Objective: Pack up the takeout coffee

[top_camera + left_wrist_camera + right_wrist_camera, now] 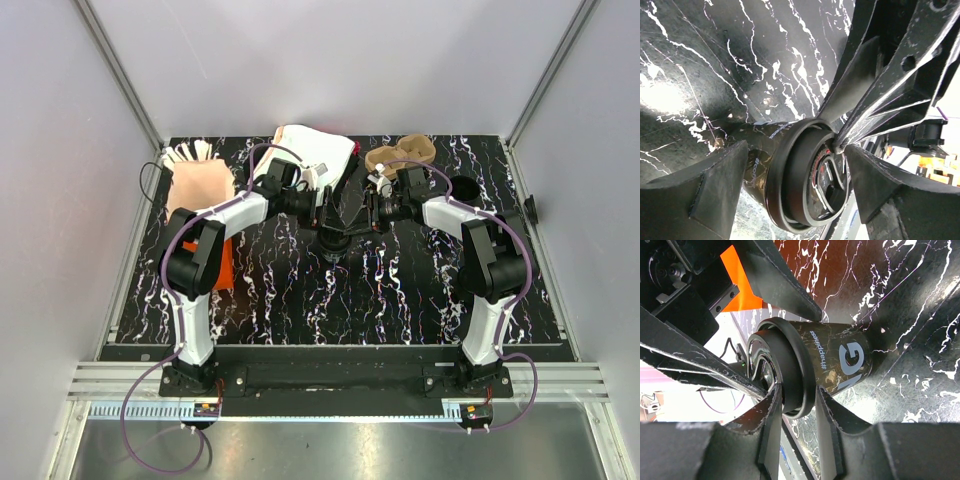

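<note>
The takeout coffee [333, 247] is a black tapered cup with a black lid, standing mid-table between both grippers. In the right wrist view the cup [840, 360] carries grey lettering, and my right gripper [797, 412] is shut on the lid's near edge, one finger on the lid top and one under the rim. In the left wrist view my left gripper [796, 145] straddles the cup [757, 160] with its jaws apart, one by the body below the rim and one over the lid top. The right gripper's fingers [860, 80] reach onto the lid from the top right.
The brown cardboard cup tray [400, 153] lies at the back right, next to a white bag [315, 150]. The pink cup of wooden stirrers [197, 185] is at the back left, with an orange object [222, 262] in front of it. Another black round item [463, 187] sits right of the tray.
</note>
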Robot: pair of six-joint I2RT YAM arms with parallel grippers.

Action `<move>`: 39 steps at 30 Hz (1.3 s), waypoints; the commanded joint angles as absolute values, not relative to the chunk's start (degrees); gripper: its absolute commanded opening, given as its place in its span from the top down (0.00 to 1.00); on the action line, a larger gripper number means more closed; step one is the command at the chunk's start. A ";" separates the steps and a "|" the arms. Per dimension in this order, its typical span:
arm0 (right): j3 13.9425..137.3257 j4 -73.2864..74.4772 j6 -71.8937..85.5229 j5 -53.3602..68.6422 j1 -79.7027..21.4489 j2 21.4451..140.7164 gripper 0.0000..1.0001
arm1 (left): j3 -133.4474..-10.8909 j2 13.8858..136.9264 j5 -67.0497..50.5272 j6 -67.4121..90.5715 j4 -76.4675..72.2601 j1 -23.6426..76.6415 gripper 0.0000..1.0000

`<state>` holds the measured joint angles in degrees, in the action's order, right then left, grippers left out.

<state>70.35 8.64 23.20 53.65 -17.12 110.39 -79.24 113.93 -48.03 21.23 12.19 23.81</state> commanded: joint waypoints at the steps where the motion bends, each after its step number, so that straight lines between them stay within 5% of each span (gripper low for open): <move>1: 71.98 10.02 21.36 52.21 -18.02 107.93 0.79 | -78.92 110.83 -51.06 21.97 8.79 23.12 0.17; 25: 74.53 15.03 15.56 50.98 -14.94 108.46 0.81 | -78.84 109.60 -53.26 17.32 13.80 18.46 0.19; 39: 77.87 19.16 11.87 54.75 -11.87 113.29 0.81 | -79.54 113.99 -55.19 19.24 11.34 17.84 0.28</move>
<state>75.48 17.08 14.74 53.74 -13.30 111.42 -78.54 112.49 -52.77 18.24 14.33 18.24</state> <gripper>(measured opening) 0.328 0.731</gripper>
